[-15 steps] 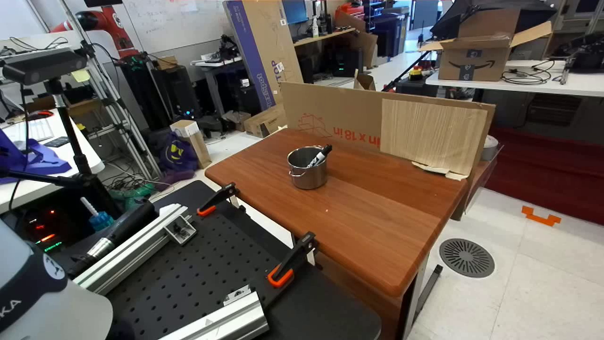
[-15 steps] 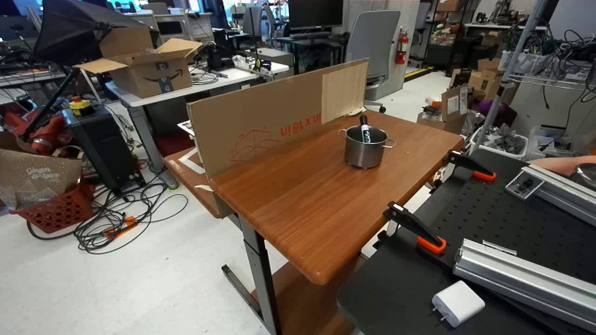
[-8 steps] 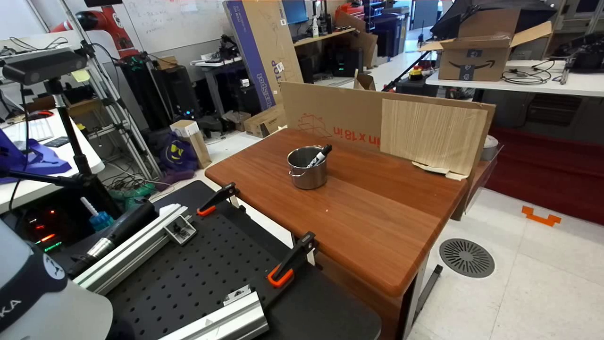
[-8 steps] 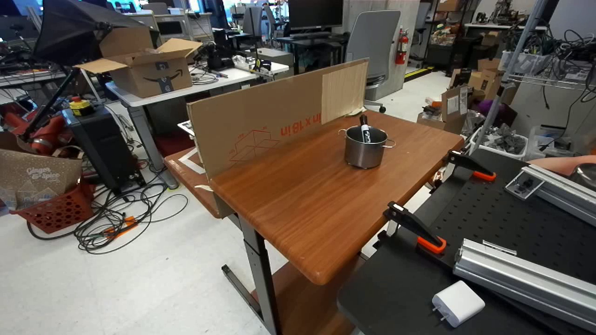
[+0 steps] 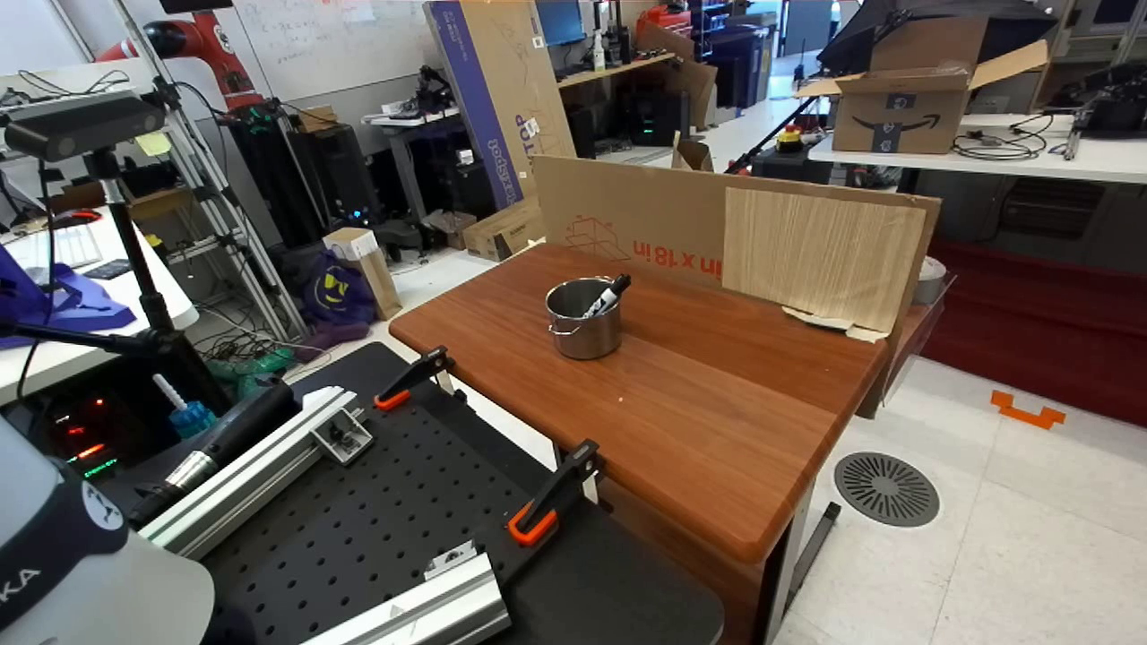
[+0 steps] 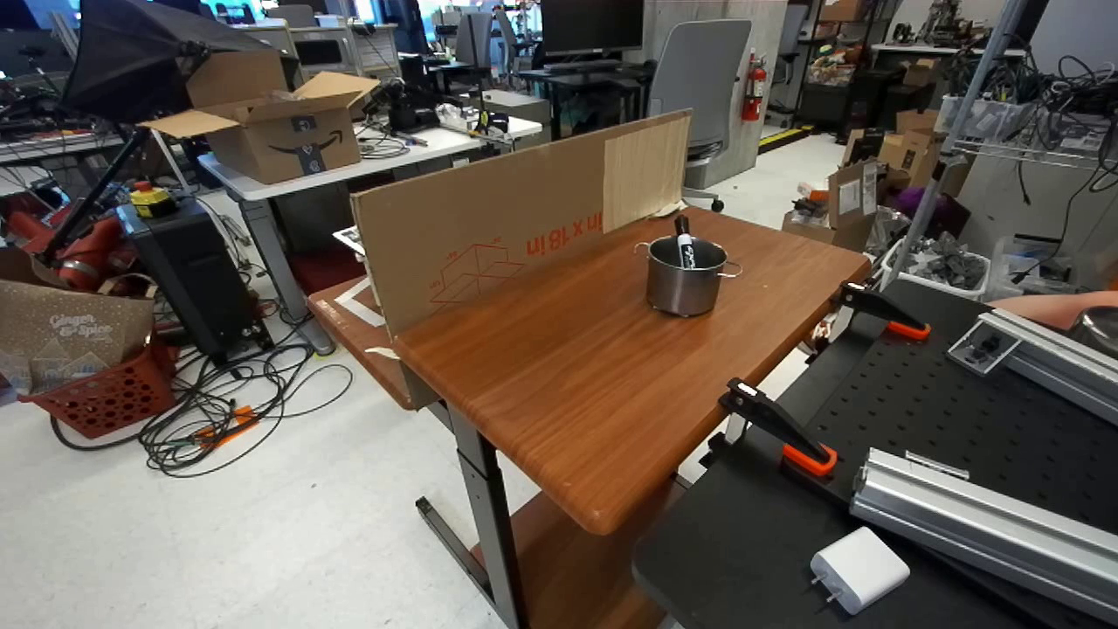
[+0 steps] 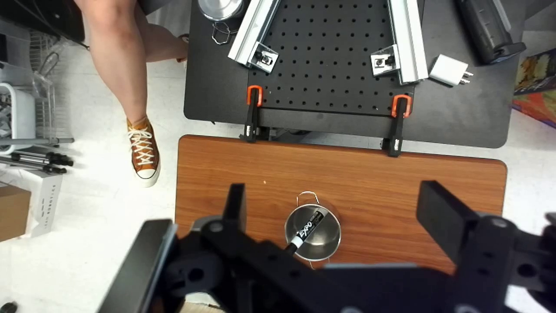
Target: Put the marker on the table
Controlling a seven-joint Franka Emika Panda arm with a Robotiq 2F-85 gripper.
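The marker (image 5: 609,296) is white with a black label and a black cap. It leans, cap end up, inside the grey metal cup (image 5: 587,338). In an exterior view the marker (image 6: 686,248) sticks out above the rim of the cup (image 6: 681,293). The cup stands on the reddish-brown wooden table (image 5: 699,421). In the wrist view my gripper (image 7: 333,187) is wide open and empty, above the table (image 7: 373,182). The cup (image 7: 326,241) and marker (image 7: 311,225) show between the fingers, nearer the left one. The marker's cap end is partly hidden by the gripper. Neither exterior view shows the gripper.
A cardboard panel (image 5: 627,202) stands along the table's far edge. A black perforated board (image 5: 385,502) with metal rails lies along the near side. Two black and orange clamps (image 6: 777,424) sit at the board's edge. A person's leg (image 7: 115,56) is beside the board.
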